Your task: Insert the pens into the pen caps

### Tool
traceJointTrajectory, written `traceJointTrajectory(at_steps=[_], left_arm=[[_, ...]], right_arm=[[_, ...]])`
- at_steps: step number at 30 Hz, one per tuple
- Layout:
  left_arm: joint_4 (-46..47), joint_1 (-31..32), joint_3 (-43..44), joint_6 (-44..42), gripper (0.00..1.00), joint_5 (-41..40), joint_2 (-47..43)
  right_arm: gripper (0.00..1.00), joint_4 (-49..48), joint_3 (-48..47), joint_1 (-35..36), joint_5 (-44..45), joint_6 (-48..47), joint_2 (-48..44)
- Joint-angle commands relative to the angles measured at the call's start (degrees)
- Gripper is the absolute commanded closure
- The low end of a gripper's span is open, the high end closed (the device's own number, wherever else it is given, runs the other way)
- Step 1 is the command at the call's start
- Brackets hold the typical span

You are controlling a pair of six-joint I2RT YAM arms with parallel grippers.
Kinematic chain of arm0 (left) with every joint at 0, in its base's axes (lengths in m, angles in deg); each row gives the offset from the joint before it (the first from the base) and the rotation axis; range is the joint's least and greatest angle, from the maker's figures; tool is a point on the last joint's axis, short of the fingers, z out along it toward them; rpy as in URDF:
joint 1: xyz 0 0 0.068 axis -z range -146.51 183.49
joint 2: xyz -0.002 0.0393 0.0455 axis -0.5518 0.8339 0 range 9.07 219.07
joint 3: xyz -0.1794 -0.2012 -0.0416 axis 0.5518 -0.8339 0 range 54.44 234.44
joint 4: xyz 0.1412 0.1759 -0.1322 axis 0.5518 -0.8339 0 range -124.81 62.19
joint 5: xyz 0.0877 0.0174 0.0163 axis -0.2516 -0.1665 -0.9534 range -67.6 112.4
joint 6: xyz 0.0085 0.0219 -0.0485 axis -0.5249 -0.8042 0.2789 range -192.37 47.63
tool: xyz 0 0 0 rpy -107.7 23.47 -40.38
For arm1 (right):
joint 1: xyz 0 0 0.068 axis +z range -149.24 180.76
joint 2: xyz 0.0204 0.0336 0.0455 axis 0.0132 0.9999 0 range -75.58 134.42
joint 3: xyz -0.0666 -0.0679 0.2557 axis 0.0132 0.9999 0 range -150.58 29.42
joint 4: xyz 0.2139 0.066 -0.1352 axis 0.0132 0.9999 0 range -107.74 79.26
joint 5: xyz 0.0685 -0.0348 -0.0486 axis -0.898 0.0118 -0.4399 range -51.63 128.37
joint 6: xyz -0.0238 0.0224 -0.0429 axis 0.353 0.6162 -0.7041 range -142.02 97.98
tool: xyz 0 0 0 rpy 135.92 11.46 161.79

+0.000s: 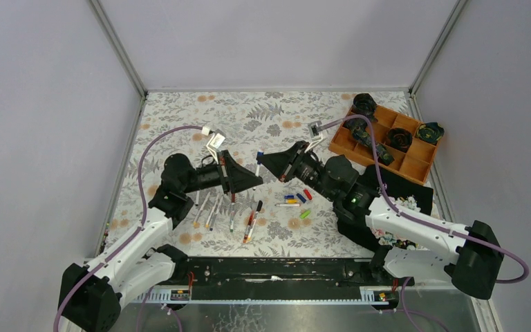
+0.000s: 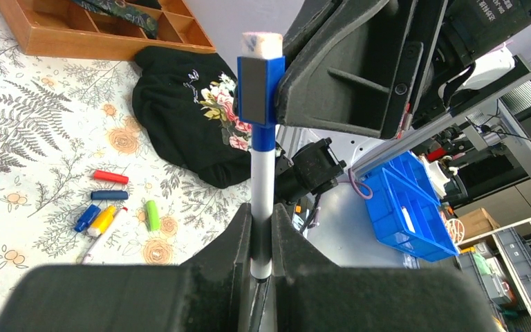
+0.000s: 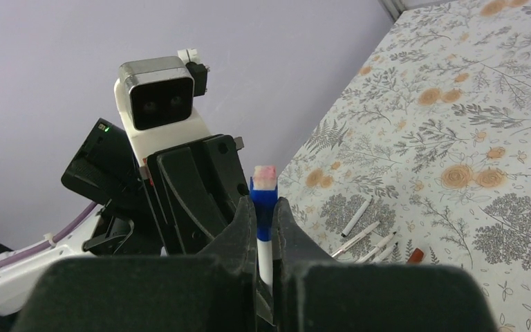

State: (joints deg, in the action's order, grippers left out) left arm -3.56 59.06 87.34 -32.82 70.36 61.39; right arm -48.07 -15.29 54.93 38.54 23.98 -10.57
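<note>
1. Two grippers meet over the middle of the table, both closed on the same pen point(image 2: 263, 180).
2. The left gripper point(image 2: 261, 225) is clamped tight on the pen's white barrel, which stands upright between its black fingers point(image 2: 225, 242).
3. The right gripper point(image 3: 263, 214) is pinched narrow on the blue cap point(image 2: 257, 90), which sits on the pen's upper end. A pale, pinkish tip shows above the blue.
4. From above, the pen hangs in the air between the two arms – off the table, over the floral tablecloth point(image 1: 276, 114).
5. Loose caps point(image 1: 297, 198) lie in a small cluster on the cloth just below the right gripper: red, dark blue, blue, yellow and green.
6. Spare pens point(image 1: 211, 211) lie side by side under the left gripper, with two more point(image 1: 252, 223) a little to their right.
7. A wooden tray point(image 1: 415, 166) with compartments sits at the far right corner – dark rolled items in several of them.
8. A black cloth point(image 2: 180, 104) with a flower print lies between the tray and the caps.
</note>
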Motion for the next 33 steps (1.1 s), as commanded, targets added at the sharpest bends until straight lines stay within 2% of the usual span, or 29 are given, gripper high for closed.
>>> traceJointTrajectory(at_steps=[1,4,8,10,12,15,17,20,23,28,33], left_arm=[[11.86,-1.21,6.00,-1.85,1.00,-10.39,0.59],[9.64,-1.19,5.88,-3.53,1.00,-8.45,0.62],[1.32,-1.14,4.80,-8.15,1.00,-8.48,-0.57],[-3.79,-1.19,4.11,-10.14,1.00,-9.78,-1.49],[-9.68,-1.12,3.78,-12.29,1.00,-12.32,-2.61],[-18.62,-1.13,4.22,-15.08,1.00,-16.54,-3.22],[-24.34,-1.14,5.22,-16.12,1.00,-19.77,-2.33],[-29.67,-1.13,7.79,-17.58,1.00,-23.73,1.94],[-34.99,-1.13,12.86,-19.52,1.00,-25.95,10.14],[-42.50,0.45,22.64,-24.62,1.00,-31.27,27.27],[-48.30,4.22,31.69,-29.19,1.00,-39.50,41.66]], right_arm=[[1.00,13.81,4.36,8.54,-12.19,4.04,1.45],[1.00,16.98,2.41,8.52,-8.65,0.40,-0.84],[1.00,23.12,-3.27,8.49,-3.14,-6.78,-2.48],[0.86,25.57,-5.57,8.55,-0.26,-9.68,-3.08],[0.65,27.37,-7.01,8.51,1.88,-11.90,-4.53],[0.39,29.34,-7.19,8.56,4.90,-14.24,-7.70],[0.30,31.07,-6.30,8.53,7.43,-15.26,-10.05],[0.22,33.45,-4.35,8.11,12.54,-16.74,-12.61],[0.18,37.17,-2.04,3.73,13.65,-16.87,-13.23],[0.17,39.86,2.67,-8.98,4.58,-14.87,-12.33],[0.16,41.61,5.79,-10.66,4.54,-13.07,-12.01]])
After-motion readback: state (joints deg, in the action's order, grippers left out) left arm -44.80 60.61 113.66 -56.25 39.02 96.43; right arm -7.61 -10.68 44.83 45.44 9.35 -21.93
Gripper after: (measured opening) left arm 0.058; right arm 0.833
